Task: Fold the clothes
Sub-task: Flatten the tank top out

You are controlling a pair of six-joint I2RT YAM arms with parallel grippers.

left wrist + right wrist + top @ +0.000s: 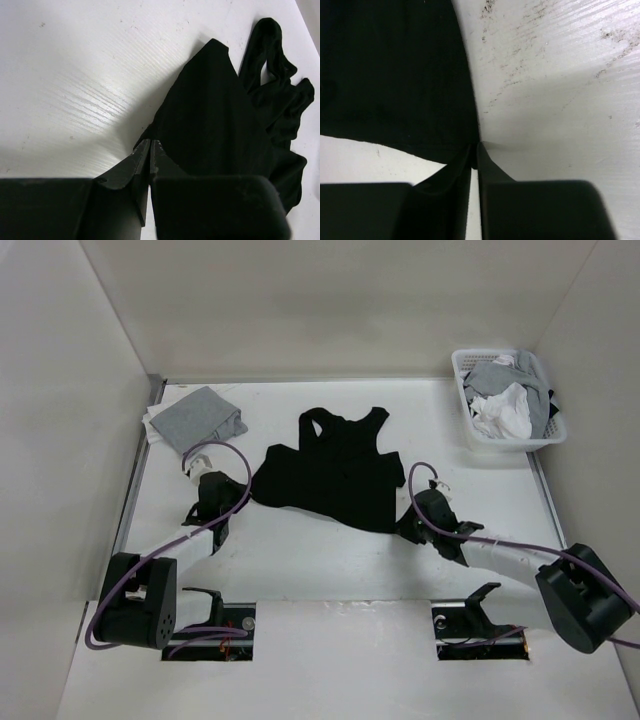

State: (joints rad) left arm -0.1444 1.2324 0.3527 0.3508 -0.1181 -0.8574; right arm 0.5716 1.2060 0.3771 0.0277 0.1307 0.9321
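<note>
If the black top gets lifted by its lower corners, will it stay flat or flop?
Probably flop: the black tank top lies limp with bunched straps, so its middle would likely sag between the left gripper and right gripper. It looks thin, so probably light. Pushed, it would likely wrinkle rather than slide whole.

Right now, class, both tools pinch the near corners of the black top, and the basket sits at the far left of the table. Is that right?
No: the basket sits at the far right of the table, as the top view shows. The left tool and right tool do pinch the near corners of the black top.
</note>
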